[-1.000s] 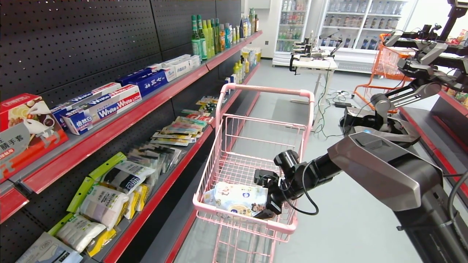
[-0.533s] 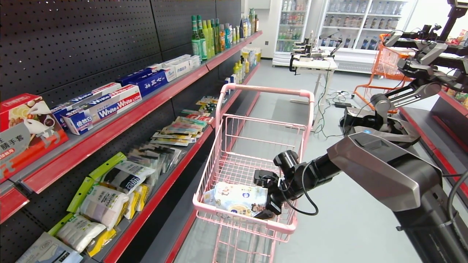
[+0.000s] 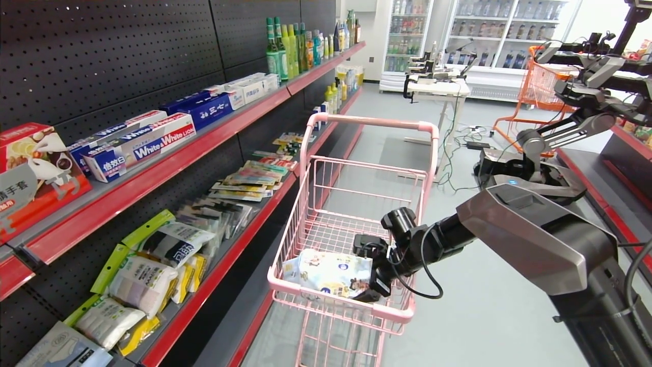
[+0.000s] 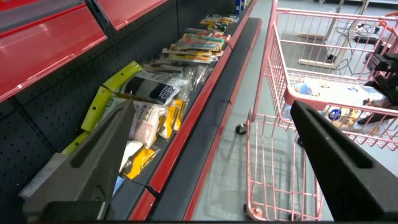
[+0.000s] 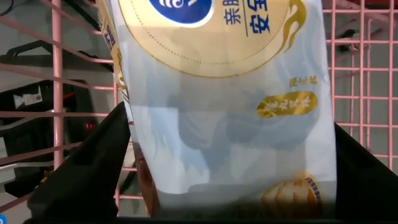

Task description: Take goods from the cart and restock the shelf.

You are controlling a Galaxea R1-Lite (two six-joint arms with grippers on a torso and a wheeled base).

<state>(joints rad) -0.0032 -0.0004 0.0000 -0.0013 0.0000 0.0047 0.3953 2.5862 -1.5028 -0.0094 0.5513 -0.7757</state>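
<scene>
Wipes pack [image 3: 331, 270] lies at the cart's [image 3: 372, 122] near end, its long axis along the near rim, running from my right gripper [image 3: 368, 270] toward the shelf [image 3: 153, 178]. The right gripper's fingers stand open at the pack's sides. My left gripper [image 4: 211, 168], spread, hangs nearer the shelf.

1. A soft pack [image 5: 224, 124], white and pale blue, ran lengthwise through the middle of the view. It carried a round blue emblem ringed in gold at the far end and small gold badges nearer the camera.
2. The right end effector [image 5: 225, 177] was open around it, with its dark fingers [image 5: 81, 171] beside the pack's two long edges, one on each side.
3. Behind the pack, the pink wire grid of the cart [image 5: 56, 93] showed on both sides.
4. Through the wires lay grey floor [image 5: 87, 59] and a black object [image 5: 28, 106] with a small white label, too hidden to identify.
</scene>
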